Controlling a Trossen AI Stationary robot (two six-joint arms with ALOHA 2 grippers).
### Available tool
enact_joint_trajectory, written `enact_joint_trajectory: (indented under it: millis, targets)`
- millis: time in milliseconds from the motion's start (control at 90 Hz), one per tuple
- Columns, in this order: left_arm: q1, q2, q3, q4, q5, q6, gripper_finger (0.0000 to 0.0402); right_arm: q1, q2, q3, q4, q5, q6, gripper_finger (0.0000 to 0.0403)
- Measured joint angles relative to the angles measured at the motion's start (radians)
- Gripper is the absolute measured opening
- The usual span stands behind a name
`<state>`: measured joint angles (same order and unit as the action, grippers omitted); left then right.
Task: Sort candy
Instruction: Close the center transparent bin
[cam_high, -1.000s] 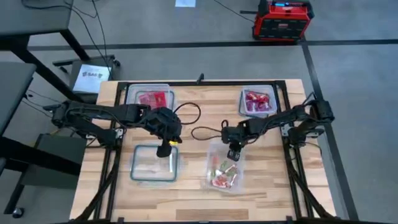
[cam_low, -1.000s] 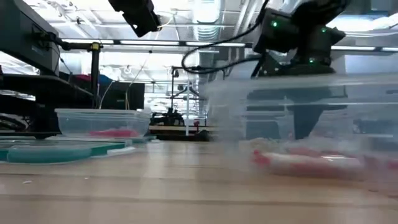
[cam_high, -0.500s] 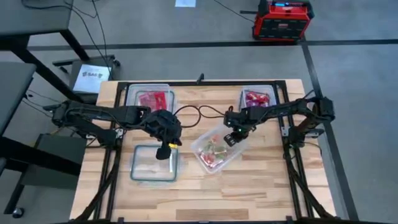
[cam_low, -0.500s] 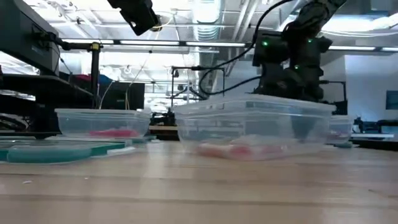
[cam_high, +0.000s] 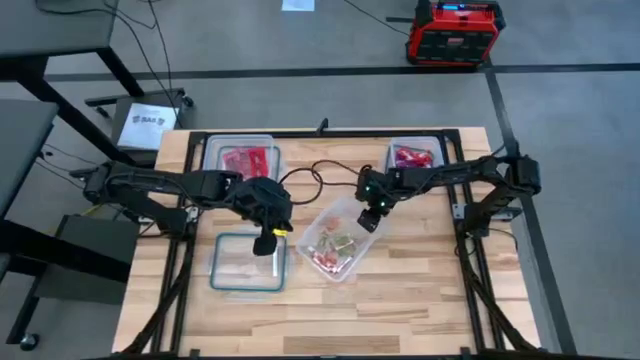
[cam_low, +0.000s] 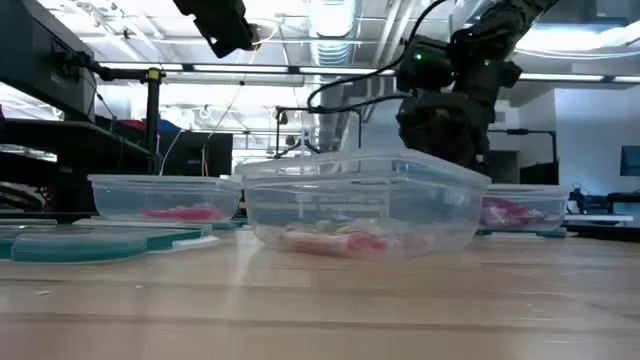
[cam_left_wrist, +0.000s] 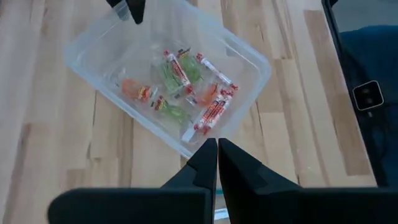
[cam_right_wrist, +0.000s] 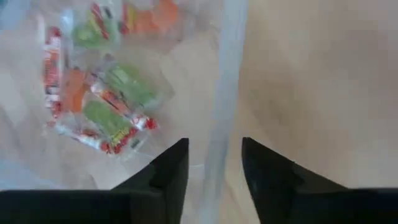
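The right gripper (cam_high: 367, 221) sat at the far corner of a clear plastic tub (cam_high: 339, 240) lying skewed near the middle of the wooden worktop (cam_high: 420, 290); in the right wrist view its two fingers (cam_right_wrist: 171, 168) stood a little apart on either side of the tub's rim (cam_right_wrist: 224, 112), one inside the wall and one outside, so the jaws were open around that rim. Inside this tub lay the candy (cam_high: 330, 248), a loose heap of wrapped sweets in red-and-white, green and orange wrappers, gathered toward the middle of the tub floor; the left wrist view showed the same heap (cam_left_wrist: 183, 90) plainly, and the low view showed it as a reddish band (cam_low: 335, 241) on the bottom of the tub resting flat on the worktop. The left gripper (cam_high: 266, 240) hung above the worktop just to the left of that tub, over the far edge of a flat clear lid with a bluish rim (cam_high: 248, 262); in the left wrist view its jaws were pressed together with nothing between them. At the back left of the worktop stood another clear container (cam_high: 240, 158) holding red packets (cam_high: 247, 160), and at the back right a third (cam_high: 413, 160) with red and pink sweets (cam_high: 411, 157) in it. On the floor beyond the worktop stood a red and black box (cam_high: 452, 32).
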<state>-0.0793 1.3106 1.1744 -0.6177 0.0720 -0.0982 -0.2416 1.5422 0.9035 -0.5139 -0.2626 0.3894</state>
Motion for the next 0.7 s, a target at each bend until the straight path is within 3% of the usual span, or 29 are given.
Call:
enact_joint_trajectory:
  millis: [200,344,511,700]
  targets:
    - [-0.050,0.000,-0.014,0.018,-0.003,-0.070,0.0000,-0.057,-0.118,0.024,-0.066,0.179,-0.174,0.0166]
    - [-0.115,0.000,-0.152,0.241,-0.002,-0.228,0.0000,-0.082,-0.138,0.010,-0.080,0.327,-0.233,0.0164]
    - [-0.185,0.001,-0.370,0.588,-0.031,-0.464,0.0000,-0.094,-0.100,-0.091,-0.011,0.345,-0.188,0.0158]
    - [-0.238,0.041,-0.497,0.702,-0.142,-0.675,0.0000,-0.070,-0.063,-0.190,0.130,0.347,-0.115,0.0153]
